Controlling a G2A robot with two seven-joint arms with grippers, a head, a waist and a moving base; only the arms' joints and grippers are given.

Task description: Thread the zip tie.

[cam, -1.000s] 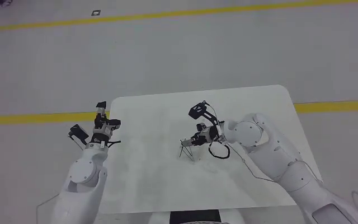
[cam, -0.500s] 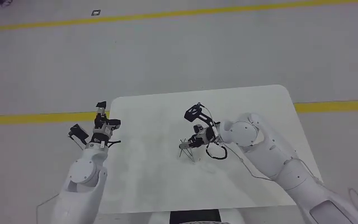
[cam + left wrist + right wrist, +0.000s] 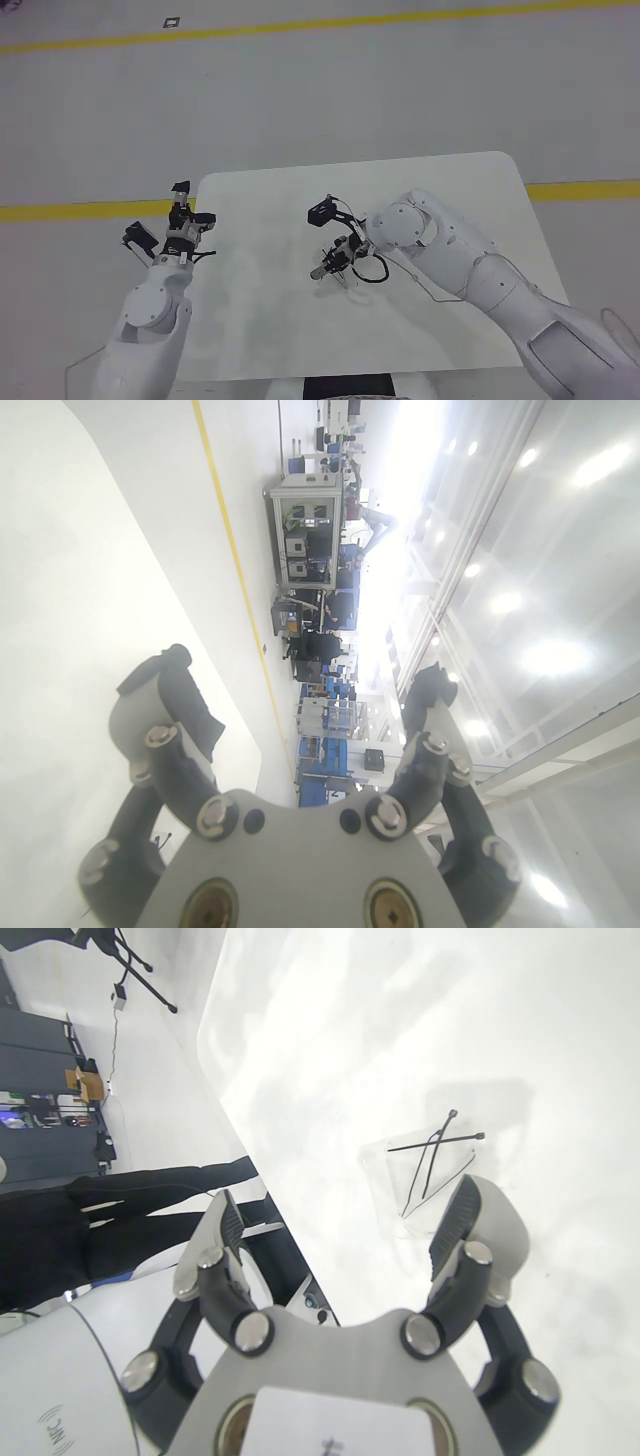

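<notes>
Thin black zip ties (image 3: pixel 432 1155) lie crossed over each other on a small clear tray (image 3: pixel 380 1188) near the middle of the white table (image 3: pixel 450 190). My right gripper (image 3: pixel 342 1220) hangs open just above the table beside that tray, and one ribbed finger (image 3: pixel 452 1218) is at the tray's edge. From above, the right gripper (image 3: pixel 325 270) sits over the tray spot. My left gripper (image 3: pixel 185 215) is at the table's left edge, far from the ties. The left gripper (image 3: pixel 300 687) is open and holds nothing.
The table's rounded edge (image 3: pixel 220 1093) runs well away from the right gripper, with floor beyond it. A yellow floor line (image 3: pixel 60 211) passes behind the table. The table's right half and front part are bare white surface.
My right arm has moved slightly left and down, keeping its gripper beside the ties. The left arm has stayed still.
</notes>
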